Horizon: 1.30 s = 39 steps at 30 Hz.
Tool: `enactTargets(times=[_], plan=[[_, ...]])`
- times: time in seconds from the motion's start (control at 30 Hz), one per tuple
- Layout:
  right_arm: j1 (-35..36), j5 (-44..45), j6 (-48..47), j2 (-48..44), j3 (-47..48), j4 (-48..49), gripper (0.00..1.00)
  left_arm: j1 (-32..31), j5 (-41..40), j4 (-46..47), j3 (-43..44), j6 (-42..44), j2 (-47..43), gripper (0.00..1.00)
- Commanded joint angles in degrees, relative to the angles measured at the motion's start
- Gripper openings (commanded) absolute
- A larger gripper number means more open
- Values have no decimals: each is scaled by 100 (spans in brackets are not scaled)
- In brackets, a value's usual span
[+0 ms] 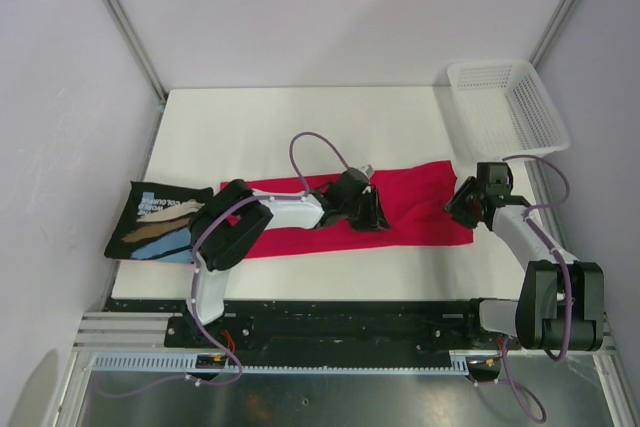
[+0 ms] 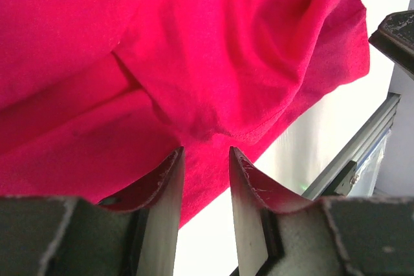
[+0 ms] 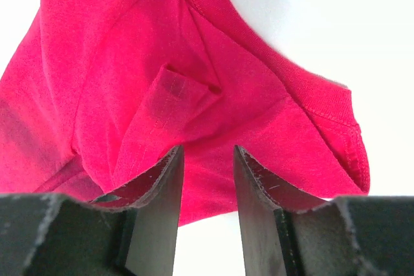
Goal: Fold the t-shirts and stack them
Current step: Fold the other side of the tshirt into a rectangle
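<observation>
The crimson-pink t-shirt [image 1: 415, 199] lies as a long folded band across the middle of the white table [image 1: 300, 122]. My left gripper [image 1: 366, 210] hovers low over the band's near edge at its middle, jaws open, with cloth [image 2: 194, 50] beyond the tips and nothing between them [image 2: 206, 154]. My right gripper [image 1: 461, 203] sits at the band's right end, also open [image 3: 207, 150], facing the collar and sleeve folds [image 3: 181, 88] without pinching them. Folded at the table's left edge is the black t-shirt [image 1: 155, 219], its printed chest facing up.
A white mesh basket [image 1: 507, 107] stands tilted at the back right corner. The metal rail [image 2: 362, 147] runs along the table's near edge. Grey walls enclose the table on three sides. Part of the right arm [image 2: 396, 33] shows in the left wrist view.
</observation>
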Motion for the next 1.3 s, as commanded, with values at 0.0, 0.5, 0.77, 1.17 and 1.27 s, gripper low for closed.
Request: enactTargets(times=[0.0,0.5,0.77,1.17,1.27], plan=[[-55,-56,-101,-2,207,146,41,-87,-121,-17,364,55,159,38],[-85,-100,-92,20,203,168,39,-167,-230,-36,542,-33,342,27],[-107,-28,-121,74,209,172,38,-160,-279,-42,509,-39,132,3],[-190,67,-245,137,205,278,39,18,-360,-47,36,-74,-625,0],[-191,61,-251,157,210,308,39,85,-329,-51,-66,-64,-767,0]])
